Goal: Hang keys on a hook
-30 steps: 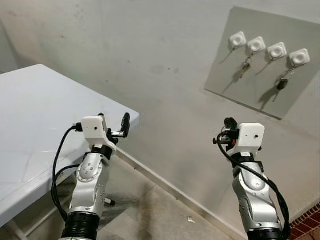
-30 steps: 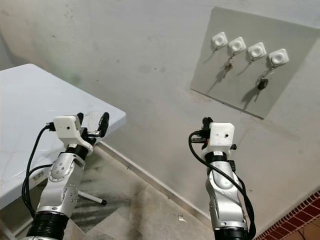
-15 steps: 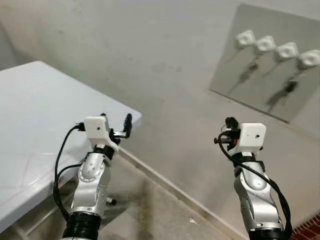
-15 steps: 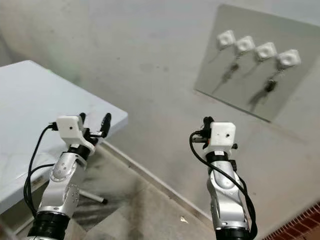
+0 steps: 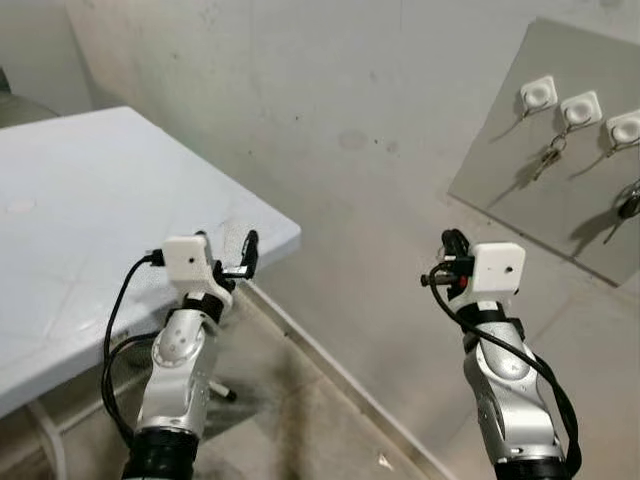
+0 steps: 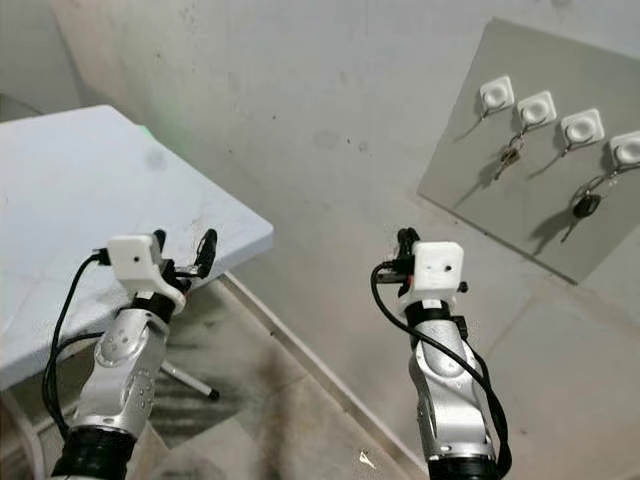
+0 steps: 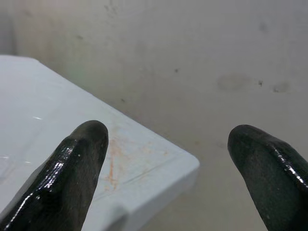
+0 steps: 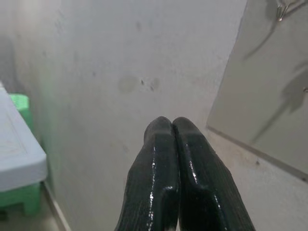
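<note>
A grey board [image 6: 520, 190] on the wall at the upper right carries several white hooks [image 6: 497, 95]. One bunch of keys [image 6: 508, 153] hangs from the second hook, and a dark key [image 6: 585, 205] hangs further right. My left gripper [image 7: 168, 159] is open with nothing in it, held up near the corner of the white table [image 5: 100, 200]. My right gripper [image 8: 172, 126] is shut with nothing between its fingers. It is raised toward the wall, below and left of the board, and it also shows in the head view as the right gripper [image 5: 452, 245].
The white table fills the left side, its corner [image 5: 285, 235] close to the left gripper. A bare grey wall [image 5: 350, 120] runs behind. A green object [image 8: 19, 103] sits low by the table. The concrete floor [image 5: 300, 420] lies below between the arms.
The camera has turned left, so the board and hooks sit further right in view and more of the table shows. Both arms have moved with it.
</note>
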You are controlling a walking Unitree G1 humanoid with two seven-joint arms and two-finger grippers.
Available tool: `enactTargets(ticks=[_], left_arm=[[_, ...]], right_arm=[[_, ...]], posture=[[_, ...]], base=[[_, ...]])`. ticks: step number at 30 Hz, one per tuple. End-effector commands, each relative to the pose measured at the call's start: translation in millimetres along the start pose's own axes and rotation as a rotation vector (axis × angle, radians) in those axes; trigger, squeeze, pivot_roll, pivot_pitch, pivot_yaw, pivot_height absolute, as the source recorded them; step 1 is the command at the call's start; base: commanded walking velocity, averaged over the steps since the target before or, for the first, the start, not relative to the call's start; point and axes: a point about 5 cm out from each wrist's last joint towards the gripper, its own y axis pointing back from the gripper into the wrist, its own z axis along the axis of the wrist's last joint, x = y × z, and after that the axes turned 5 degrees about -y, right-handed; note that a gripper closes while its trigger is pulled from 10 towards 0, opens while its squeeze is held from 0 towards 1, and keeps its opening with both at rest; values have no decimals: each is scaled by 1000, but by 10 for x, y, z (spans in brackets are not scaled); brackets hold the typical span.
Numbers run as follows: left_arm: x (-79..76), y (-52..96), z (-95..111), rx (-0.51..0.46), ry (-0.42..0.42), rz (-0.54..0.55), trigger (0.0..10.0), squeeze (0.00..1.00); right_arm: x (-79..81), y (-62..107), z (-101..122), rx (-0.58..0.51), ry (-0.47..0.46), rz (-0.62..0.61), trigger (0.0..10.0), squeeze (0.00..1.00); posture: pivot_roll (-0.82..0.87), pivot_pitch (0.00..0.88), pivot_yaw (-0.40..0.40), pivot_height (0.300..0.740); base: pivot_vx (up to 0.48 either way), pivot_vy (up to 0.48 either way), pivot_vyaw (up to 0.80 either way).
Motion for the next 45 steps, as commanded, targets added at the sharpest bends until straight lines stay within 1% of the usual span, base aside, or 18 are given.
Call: enactTargets(ticks=[1, 5, 10, 22, 25, 27, 32, 37, 39, 45], left_arm=[[-114, -28, 29, -10, 10, -29, 10000, 0], [-111, -27, 28, -15, 40, -16, 10000, 0], [-105, -29, 27, -10, 33, -3, 10000, 0], [-102, -49, 31, -9, 55, 7, 10000, 0], [-102, -55, 29, -7, 68, 5, 10000, 0], [-106, -60, 21, 0, 94, 4, 10000, 0], [-101, -72, 30, -3, 94, 4, 10000, 0], [-112, -81, 39, -7, 67, 8, 10000, 0], [-118, -82, 35, -6, 83, 7, 10000, 0], [-112, -82, 21, 6, 76, 21, 10000, 0]], right_arm=[[-86, -12, 68, -24, 14, -18, 10000, 0], [-82, -14, 67, -22, 17, -13, 10000, 0], [-82, -17, 67, -22, 17, -10, 10000, 0], [-85, -30, 81, -24, 4, -11, 10000, 0], [-89, -36, 80, -22, 8, -13, 10000, 0], [-93, -41, 79, -21, 10, -15, 10000, 0], [-99, -49, 82, -21, 12, -18, 10000, 0], [-101, -52, 86, -21, 14, -20, 10000, 0], [-102, -51, 85, -20, 15, -21, 10000, 0], [-100, -52, 68, -7, 5, -24, 10000, 0]], posture=[[38, 0, -87, 740], [38, 0, -87, 740], [38, 0, -90, 740], [35, 0, -87, 740], [33, 0, -87, 740], [32, 0, -86, 740], [31, 0, -85, 740], [31, 0, -85, 740], [31, 0, -85, 740], [31, 0, -85, 740]], base=[[0, 0, 0], [0, 0, 0], [0, 0, 0], [0, 0, 0], [0, 0, 0], [0, 0, 0], [0, 422, 0], [0, 0, 0], [0, 0, 0], [0, 0, 0]])
